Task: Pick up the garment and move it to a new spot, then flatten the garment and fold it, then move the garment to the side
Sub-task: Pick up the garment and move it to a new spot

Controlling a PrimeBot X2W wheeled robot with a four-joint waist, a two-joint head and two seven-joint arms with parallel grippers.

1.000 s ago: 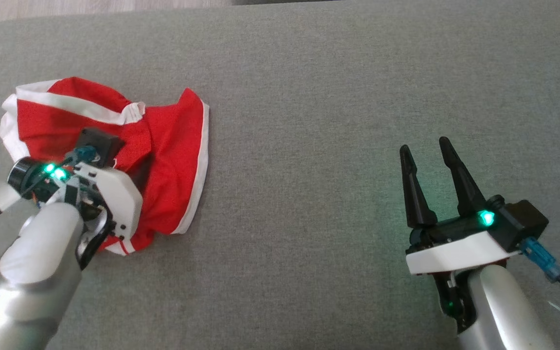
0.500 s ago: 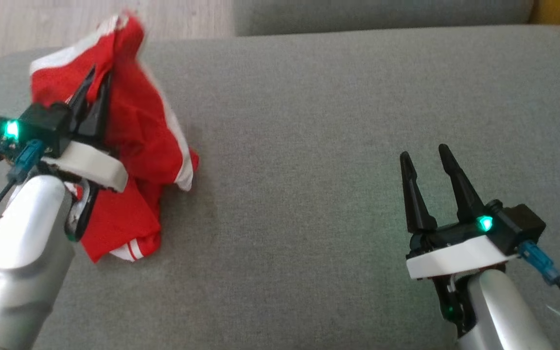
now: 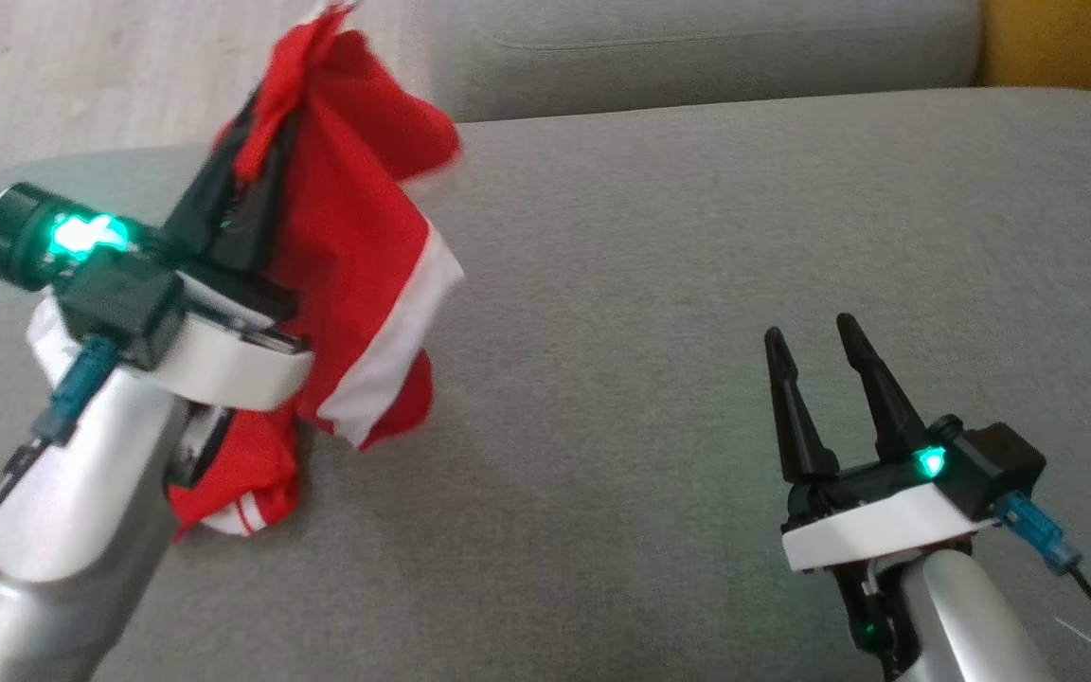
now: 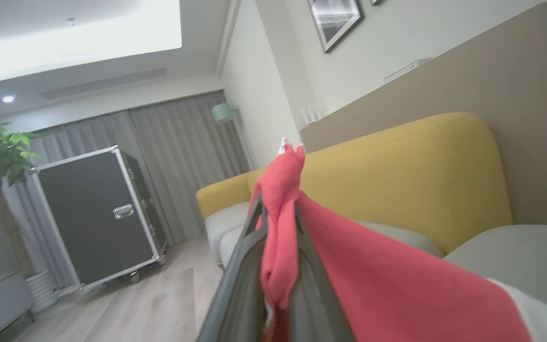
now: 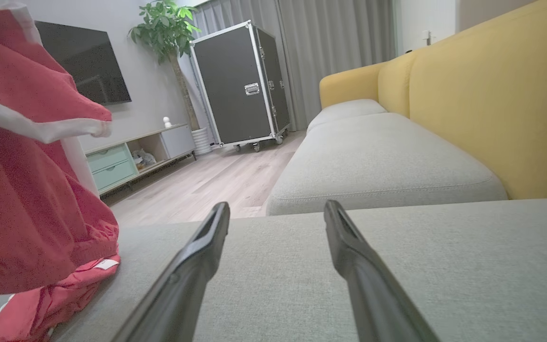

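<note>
The garment [image 3: 356, 246] is a red shirt with white trim, hanging bunched from my left gripper [image 3: 266, 118], which is shut on a fold of it near the top. Its lower part [image 3: 242, 493] still rests on the grey cushion [image 3: 659, 303]. In the left wrist view the red cloth [image 4: 280, 228] is pinched between the two dark fingers and drapes off to the right. My right gripper [image 3: 811, 346] stands open over the cushion at the lower right, nothing between its fingers. The right wrist view has the hanging garment [image 5: 22, 180] at its left edge and that open gripper [image 5: 276, 211].
A second grey cushion [image 3: 697, 47] lies beyond, with the yellow sofa back [image 5: 482, 104] to the right. Wooden floor [image 3: 62, 85] runs past the cushion's left edge. A black wheeled case [image 5: 240, 85], a plant [image 5: 164, 28] and a low cabinet [image 5: 126, 159] stand across the room.
My left gripper closed on the garment and raised it off the cushion, up and slightly right. The head camera tilted up. The right gripper stayed open and in place.
</note>
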